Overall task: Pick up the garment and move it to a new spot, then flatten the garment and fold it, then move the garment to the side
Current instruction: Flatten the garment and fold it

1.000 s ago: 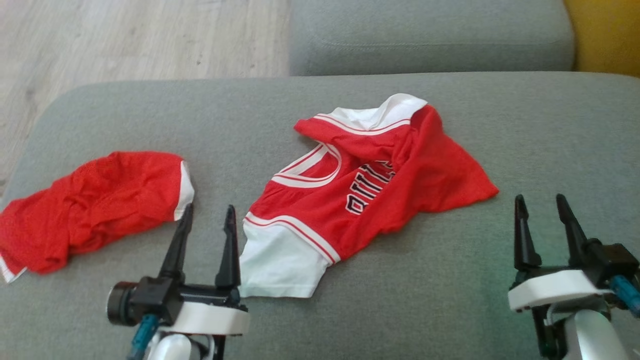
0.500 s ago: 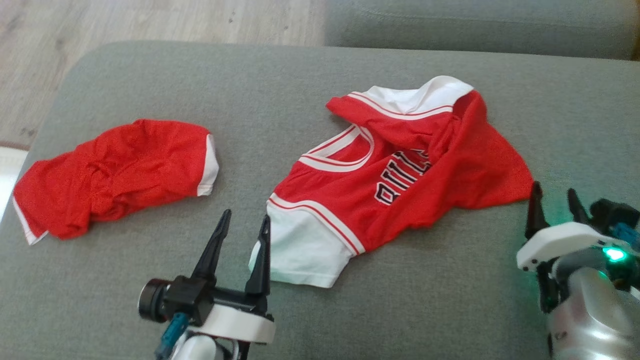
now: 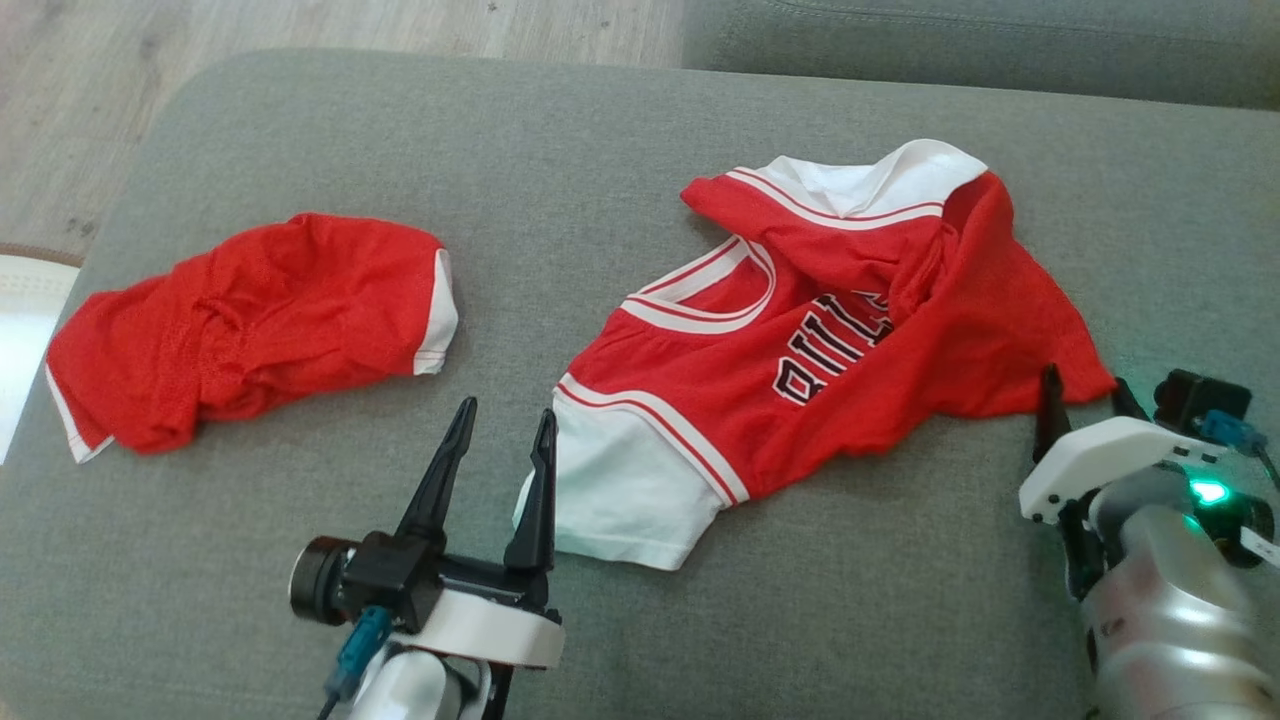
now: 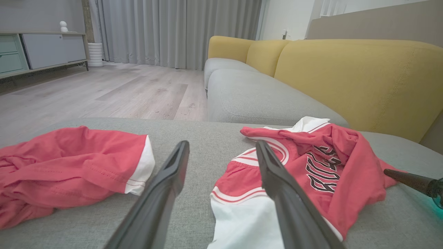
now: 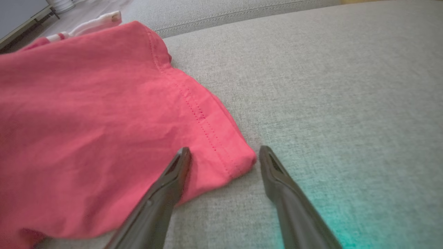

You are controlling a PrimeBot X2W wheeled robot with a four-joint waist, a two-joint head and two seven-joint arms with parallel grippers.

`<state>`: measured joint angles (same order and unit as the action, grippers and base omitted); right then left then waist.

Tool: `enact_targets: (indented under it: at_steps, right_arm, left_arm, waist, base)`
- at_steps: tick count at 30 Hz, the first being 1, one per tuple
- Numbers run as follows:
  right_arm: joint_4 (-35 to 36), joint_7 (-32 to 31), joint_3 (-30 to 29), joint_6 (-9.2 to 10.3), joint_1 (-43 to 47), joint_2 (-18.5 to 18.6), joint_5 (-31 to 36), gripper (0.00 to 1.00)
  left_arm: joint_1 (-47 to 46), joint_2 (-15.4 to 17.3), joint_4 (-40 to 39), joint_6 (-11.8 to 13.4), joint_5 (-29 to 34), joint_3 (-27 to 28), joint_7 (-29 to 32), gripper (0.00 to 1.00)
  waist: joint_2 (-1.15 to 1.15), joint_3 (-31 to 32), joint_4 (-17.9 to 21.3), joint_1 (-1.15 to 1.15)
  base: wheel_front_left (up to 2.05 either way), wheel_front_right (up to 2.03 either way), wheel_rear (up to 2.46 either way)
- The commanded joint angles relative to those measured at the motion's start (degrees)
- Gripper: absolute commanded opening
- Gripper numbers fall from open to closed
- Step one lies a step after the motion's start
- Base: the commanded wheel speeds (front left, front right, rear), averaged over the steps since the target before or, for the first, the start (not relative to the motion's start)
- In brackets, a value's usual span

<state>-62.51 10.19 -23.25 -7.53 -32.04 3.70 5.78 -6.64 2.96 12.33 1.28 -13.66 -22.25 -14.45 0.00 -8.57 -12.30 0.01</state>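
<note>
Spread, empty fingers of left gripper [image 3: 507, 408] and right gripper [image 3: 1083, 380] flank the crumpled red-and-white jersey [image 3: 800, 350] mid-frame, ready to pinch

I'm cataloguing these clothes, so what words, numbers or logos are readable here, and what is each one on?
"BULL": black, white-edged letters across the chest of the red jersey; the end of the word runs under a fold, so the rest is hidden.
The other red garment: no text seen on it.
No numbers, brand marks or signs are readable.
</note>
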Motion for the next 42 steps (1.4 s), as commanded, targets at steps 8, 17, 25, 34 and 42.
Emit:
enact_targets:
  at_steps: [8,17,25,34,42]
  right_arm:
    - [-0.8,4.1,3.3,0.04,-3.0,-0.3,0.7,0.00]
    - [11.4,4.8,2.2,0.04,1.9,0.4,-2.6,0.00]
    - [20.6,4.8,-1.9,0.04,10.4,0.4,-2.3,0.00]
    - [23.9,4.8,-0.3,0.04,15.2,-0.8,-5.0,0.00]
    - [24.1,4.8,4.0,0.04,15.9,-0.8,-8.6,0.00]
  left_arm:
    - [-1.5,-0.1,-0.6,0.3,-0.6,1.8,-0.5,1.00]
    - [0.2,-0.1,0.1,-0.7,-1.1,2.2,-0.5,1.00]
    - [1.4,-0.1,2.1,-1.6,-1.8,0.0,-0.5,1.00]
    - [1.6,-0.1,10.2,-3.3,-3.3,-3.9,-0.5,1.00]
    - [0.2,0.0,18.1,-5.4,-5.6,-6.9,2.4,1.00]
  waist:
    - [0.00,0.7,2.3,-0.01]
    - [0.00,2.6,5.9,-0.01]
    - [0.00,3.4,8.2,-0.01]
    - [0.00,4.1,9.7,-0.01]
    - [0.00,4.7,11.0,-0.01]
  base:
    - [0.00,0.00,0.00]
    - [0.00,0.00,0.00]
    - [0.00,0.00,0.00]
    - [0.00,0.00,0.00]
    - [0.00,0.00,0.00]
